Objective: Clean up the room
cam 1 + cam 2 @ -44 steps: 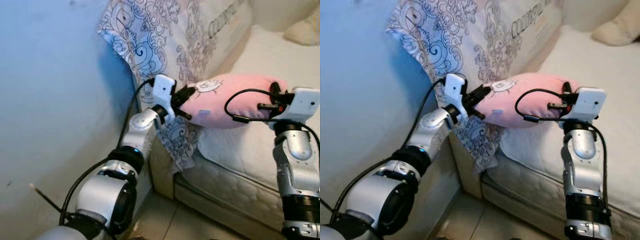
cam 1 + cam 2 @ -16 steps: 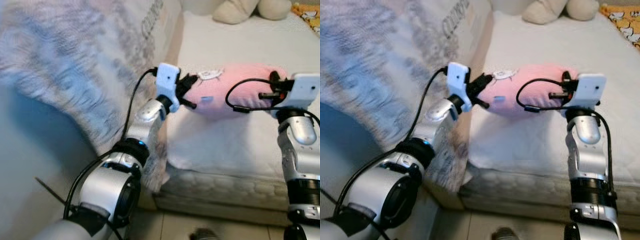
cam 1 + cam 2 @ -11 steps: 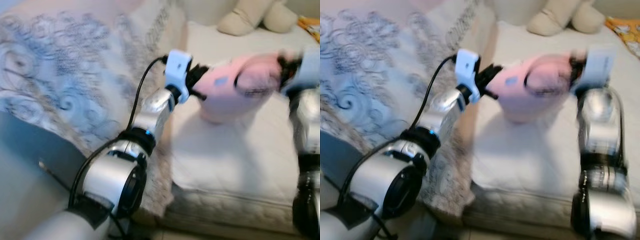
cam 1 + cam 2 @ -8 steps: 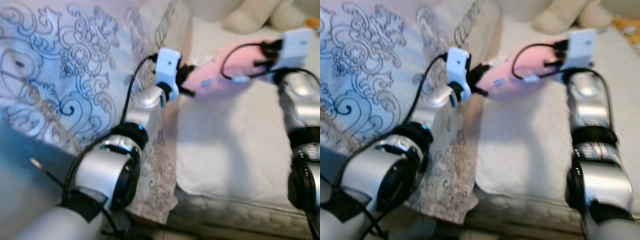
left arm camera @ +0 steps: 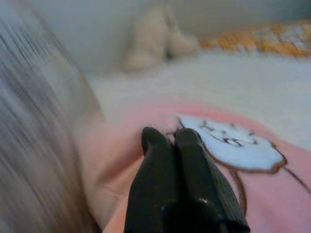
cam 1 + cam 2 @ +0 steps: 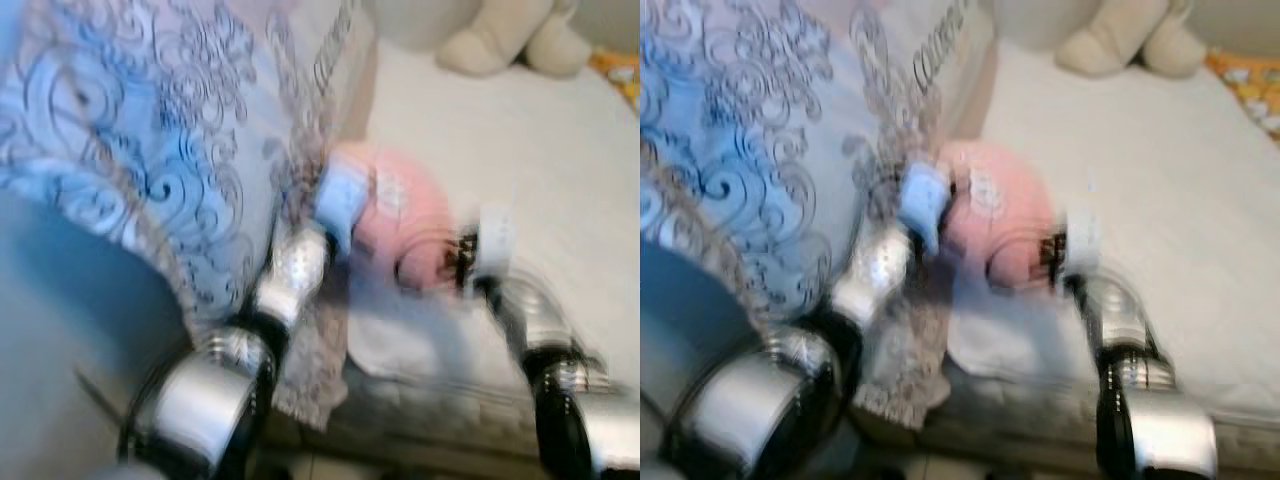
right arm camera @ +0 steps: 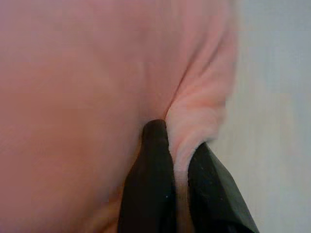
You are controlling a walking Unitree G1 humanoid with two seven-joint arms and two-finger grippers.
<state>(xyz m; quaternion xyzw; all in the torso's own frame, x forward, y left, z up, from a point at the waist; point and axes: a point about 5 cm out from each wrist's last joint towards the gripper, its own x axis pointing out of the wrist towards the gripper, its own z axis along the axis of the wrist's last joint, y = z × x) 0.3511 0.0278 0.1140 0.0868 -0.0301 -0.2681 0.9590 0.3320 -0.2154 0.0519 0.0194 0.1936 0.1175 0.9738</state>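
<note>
Blur smears both eye views, but we can read the main shapes. We have a pink pillow [image 6: 400,225] held up between our two arms, just above the near left corner of the bed [image 6: 520,170], close to the mattress's front edge. Our left gripper [image 5: 170,138] is at the pillow's left end, its two black fingers pressed tight together against the pink cloth beside a white patch with brown outline [image 5: 228,143]; whether any fabric is caught between them, we cannot tell. Our right gripper [image 7: 177,150] is on the pillow's right end, clenched on a fold of the pink fabric, a ridge of cloth pinched up between the two fingers.

To the left of the pillow hangs a pale cloth with blue scroll pattern [image 6: 170,130], draped down past the bed's corner to near the floor; our left arm runs right alongside it. On the far side, the white mattress top lies broad and bare, stretching away to the right and back. At the far end of the bed sits a cream plush toy [image 6: 510,35], well apart from the pillow, and a bit of orange-yellow printed fabric [image 6: 1250,80] lies at the far right edge.
</note>
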